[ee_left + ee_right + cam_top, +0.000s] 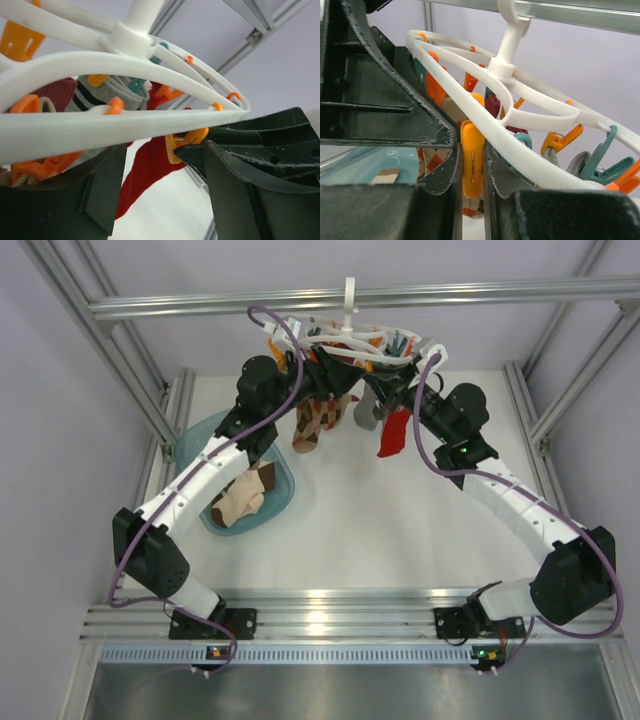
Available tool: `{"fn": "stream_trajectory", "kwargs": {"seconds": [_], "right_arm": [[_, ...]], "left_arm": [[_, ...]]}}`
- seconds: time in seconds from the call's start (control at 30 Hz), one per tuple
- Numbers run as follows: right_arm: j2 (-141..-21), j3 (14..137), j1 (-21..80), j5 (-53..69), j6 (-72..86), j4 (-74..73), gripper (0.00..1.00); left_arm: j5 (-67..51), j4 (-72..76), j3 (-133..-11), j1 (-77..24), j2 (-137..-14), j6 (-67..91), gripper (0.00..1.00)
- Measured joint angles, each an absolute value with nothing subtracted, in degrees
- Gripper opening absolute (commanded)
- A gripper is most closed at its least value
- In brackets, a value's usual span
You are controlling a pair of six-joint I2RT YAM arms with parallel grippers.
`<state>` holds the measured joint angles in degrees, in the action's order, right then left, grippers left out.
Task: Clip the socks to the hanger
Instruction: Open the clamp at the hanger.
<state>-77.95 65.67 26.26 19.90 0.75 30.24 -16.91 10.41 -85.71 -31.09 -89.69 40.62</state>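
The white oval-ring hanger (350,340) hangs by its hook from the top bar, with orange and teal pegs under it. Cream-and-tan socks (243,497) lie in a teal basin (195,440) at the left. My left gripper (160,155) is raised just under the hanger ring (125,122). Its jaws are open with nothing between them, and an orange peg (180,142) touches the right fingertip. My right gripper (472,152) is shut on an orange peg (472,165) that hangs from the ring (485,120). In the top view both grippers are partly hidden among the pegs.
A brown argyle sock (315,422), a grey sock (367,416) and a red sock (393,435) hang from the hanger. The aluminium frame bar (200,305) runs across above, with uprights at both sides. The white table (380,530) lies below.
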Motion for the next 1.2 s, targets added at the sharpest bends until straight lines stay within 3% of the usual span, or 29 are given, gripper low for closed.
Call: {"fn": "stream_trajectory", "kwargs": {"seconds": [0.4, 1.2], "right_arm": [[-78.0, 65.7, 26.0, 20.1, 1.6, 30.2, 0.00], [-78.0, 64.9, 25.8, 20.7, 1.8, 32.0, 0.00]], "left_arm": [[-17.8, 10.2, -84.7, -31.7, -86.1, 40.5, 0.63], [-12.9, 8.2, -91.5, -34.1, -92.4, 38.3, 0.47]]}}
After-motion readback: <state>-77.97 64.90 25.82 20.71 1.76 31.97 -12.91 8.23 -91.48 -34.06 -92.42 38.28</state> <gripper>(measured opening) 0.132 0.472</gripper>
